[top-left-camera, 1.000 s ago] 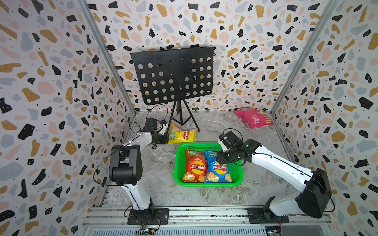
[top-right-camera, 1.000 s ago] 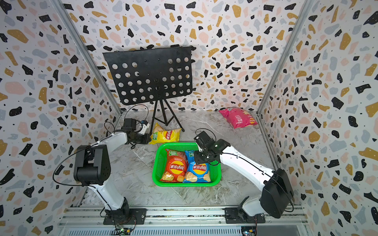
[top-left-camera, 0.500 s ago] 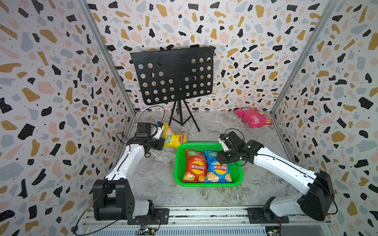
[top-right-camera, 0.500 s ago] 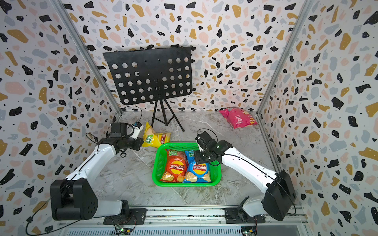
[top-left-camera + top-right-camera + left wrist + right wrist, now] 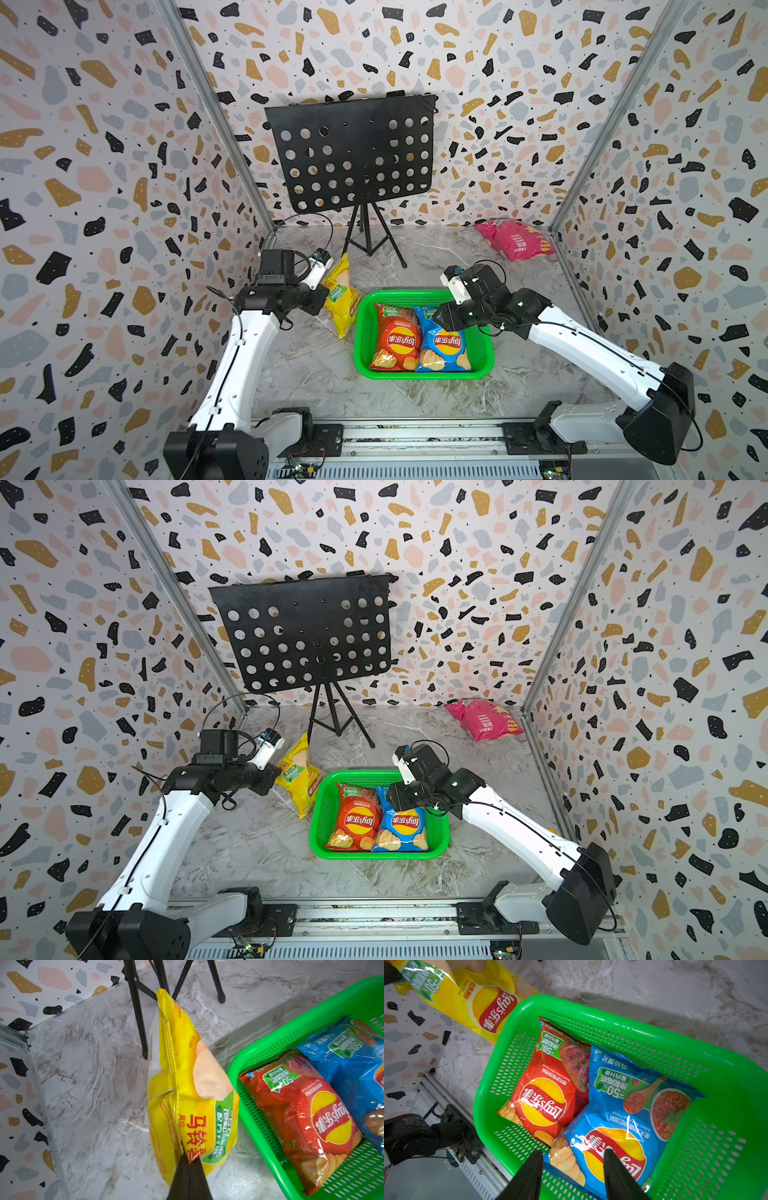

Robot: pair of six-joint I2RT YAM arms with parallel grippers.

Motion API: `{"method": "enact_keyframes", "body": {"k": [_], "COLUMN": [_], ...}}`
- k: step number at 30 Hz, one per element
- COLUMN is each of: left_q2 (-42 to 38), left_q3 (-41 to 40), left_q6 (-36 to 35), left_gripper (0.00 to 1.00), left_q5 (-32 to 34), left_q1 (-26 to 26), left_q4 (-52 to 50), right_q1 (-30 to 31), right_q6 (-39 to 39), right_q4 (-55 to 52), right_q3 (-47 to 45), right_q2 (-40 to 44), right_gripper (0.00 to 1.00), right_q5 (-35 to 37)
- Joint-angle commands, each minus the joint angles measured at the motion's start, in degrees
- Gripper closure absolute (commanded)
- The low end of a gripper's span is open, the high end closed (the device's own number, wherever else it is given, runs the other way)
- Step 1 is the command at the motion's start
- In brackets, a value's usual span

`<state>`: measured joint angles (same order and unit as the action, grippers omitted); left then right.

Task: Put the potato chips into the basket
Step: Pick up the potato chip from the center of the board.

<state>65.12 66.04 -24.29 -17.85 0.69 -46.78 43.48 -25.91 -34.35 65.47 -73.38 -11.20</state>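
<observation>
My left gripper is shut on the edge of the yellow potato chips bag. In both top views that bag hangs upright just left of the green basket, with the left gripper at its side. An orange-red bag and a blue bag lie side by side in the basket. My right gripper stands open above the blue bag, its jaws apart and holding nothing. A pink bag lies in the far right corner.
A black perforated music stand stands at the back, and its tripod legs reach down just behind the yellow bag. Patterned walls close in three sides. A metal rail carrying both arm bases runs along the front.
The left arm has lifted the yellow bag off the floor near the stand and drawn it forward, next to the basket's left side. The right gripper has stayed above the basket.
</observation>
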Motion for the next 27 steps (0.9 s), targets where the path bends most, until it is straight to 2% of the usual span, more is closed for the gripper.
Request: {"method": "enact_keyframes", "body": {"k": [1,5,10,18,27], "left_q2": [-1.8,-2.2,-2.1,-1.6,-1.9], "left_q3": [4.3,8.3,15.5,23.7,23.7], "left_q6": [-2.6,-2.8,-2.5,-7.1,-7.6], "left_gripper": [1.0,1.0,1.0,1.0,1.0], "left_q5": [-3.5,-7.1,-16.2,-28.6,-29.9], "left_q1": [0.2,0.2,0.1,-0.3,-7.0], "left_q4": [-4.6,-9.5,-17.5,-28.5,-30.9], "right_q1": [-0.1,0.8,4.4,9.0,11.3], "right_q6": [1.8,2.4,3.9,7.3,9.0], "right_q4": [2.3,4.9,8.3,12.4,12.8], "right_q3": [-0.3,-0.5,1.0,5.1,9.9], "right_q2": [2.1,2.5,2.2,0.6,0.5], "right_gripper": [0.47,0.47,0.47,0.47,0.45], "right_q5": [-3.0,-6.0,-6.7,-6.5,-5.0]}}
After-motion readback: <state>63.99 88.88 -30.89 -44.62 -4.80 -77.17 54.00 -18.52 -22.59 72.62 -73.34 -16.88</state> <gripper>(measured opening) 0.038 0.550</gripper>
